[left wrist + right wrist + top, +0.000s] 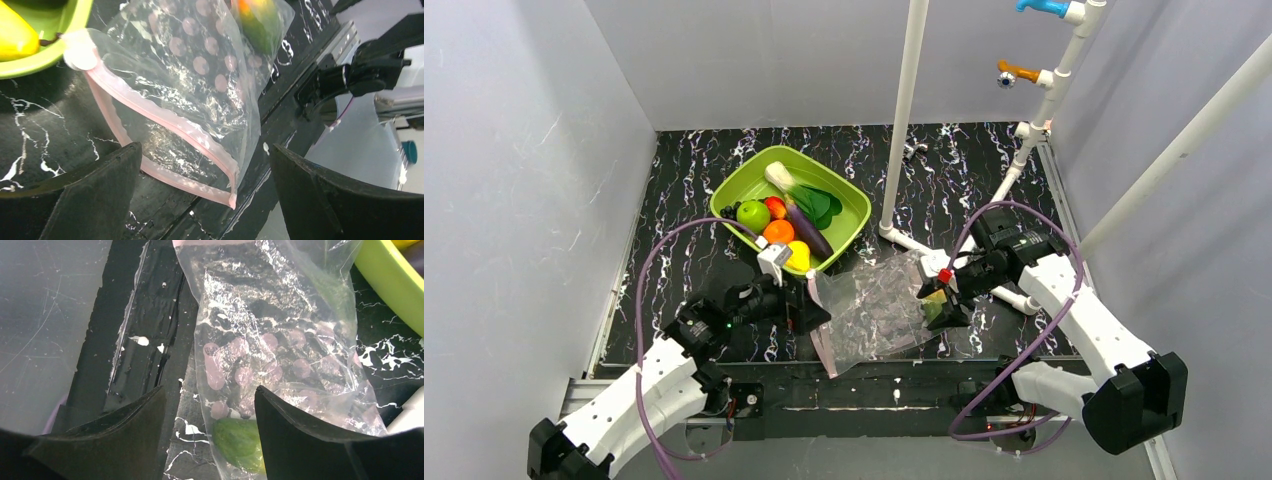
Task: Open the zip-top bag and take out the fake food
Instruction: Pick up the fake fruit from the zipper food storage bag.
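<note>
The clear zip-top bag (879, 310) lies flat on the black marbled table, its pink zip strip (165, 125) gaping open towards my left gripper. One green fake fruit (237, 442) is still inside at the bag's far end and also shows in the left wrist view (257, 22). My left gripper (809, 305) is open and empty just before the zip strip. My right gripper (946, 300) is open over the bag's closed end, its fingers either side of the green fruit. The lime-green tray (739, 178) holds a green apple (753, 214), an orange (778, 231), a yellow pear, an eggplant (809, 232) and a leafy green (799, 190).
A white pipe frame (904, 110) stands behind the bag, with a foot pipe (924, 245) lying on the table beside my right arm. The tray's rim (390, 280) is close to the bag. The table's front edge (874, 375) is just below the bag.
</note>
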Controlling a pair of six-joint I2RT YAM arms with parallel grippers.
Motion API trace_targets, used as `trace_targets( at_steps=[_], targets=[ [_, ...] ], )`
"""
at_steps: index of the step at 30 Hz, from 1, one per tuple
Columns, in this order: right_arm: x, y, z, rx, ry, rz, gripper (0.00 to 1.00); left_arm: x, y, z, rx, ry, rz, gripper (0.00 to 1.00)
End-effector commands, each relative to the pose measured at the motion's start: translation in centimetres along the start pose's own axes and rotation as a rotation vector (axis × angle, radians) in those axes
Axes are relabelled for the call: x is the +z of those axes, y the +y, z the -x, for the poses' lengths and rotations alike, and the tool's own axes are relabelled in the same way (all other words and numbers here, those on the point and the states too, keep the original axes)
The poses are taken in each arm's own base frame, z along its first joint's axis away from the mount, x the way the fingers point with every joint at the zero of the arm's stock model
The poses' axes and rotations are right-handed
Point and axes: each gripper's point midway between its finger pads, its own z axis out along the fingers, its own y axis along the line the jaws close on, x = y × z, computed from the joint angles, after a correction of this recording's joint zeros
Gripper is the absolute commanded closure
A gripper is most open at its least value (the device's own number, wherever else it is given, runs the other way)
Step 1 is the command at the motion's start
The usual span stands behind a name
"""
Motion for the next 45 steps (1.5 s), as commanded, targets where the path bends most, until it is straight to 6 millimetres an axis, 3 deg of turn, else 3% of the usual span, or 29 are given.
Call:
trace_targets(
  at_steps=[1,10,18,24,34,42,45],
  targets=[
    [-0.1,-0.2,-0.6,-0.023,0.019,-0.024,0.28,1.0,-0.3,-0.2,0.089,-0.020,-0.011,0.02],
    [-0.8,-0.3,-1.9,-0.027,0.055,-0.073,0.29,2.6,-0.6,-1.6,0.208,-0.046,-0.056,0.08],
    [-0.7,-1.4,-5.0,0.001,0.147,-0.115,0.29,3.3,-0.3,-2.9,0.311,-0.027,-0.049,0.17],
    [-0.8,-2.6,-7.3,0.023,0.231,-0.136,0.29,1.5,-0.5,-1.3,0.322,-0.123,-0.026,0.18],
    [-1.8,-3.6,-10.3,0.044,0.317,-0.138,0.29,-1.6,-0.4,-0.7,0.194,-0.084,0.078,0.36],
    [-1.4,-4.5,-12.5,0.052,0.366,-0.123,0.29,-4.4,3.4,-2.9,-0.010,0.052,0.373,0.66],
    [-1.2,-5.0,-13.0,0.057,0.374,-0.119,0.29,-4.4,4.5,-4.3,-0.040,0.107,0.436,0.68]
  ],
)
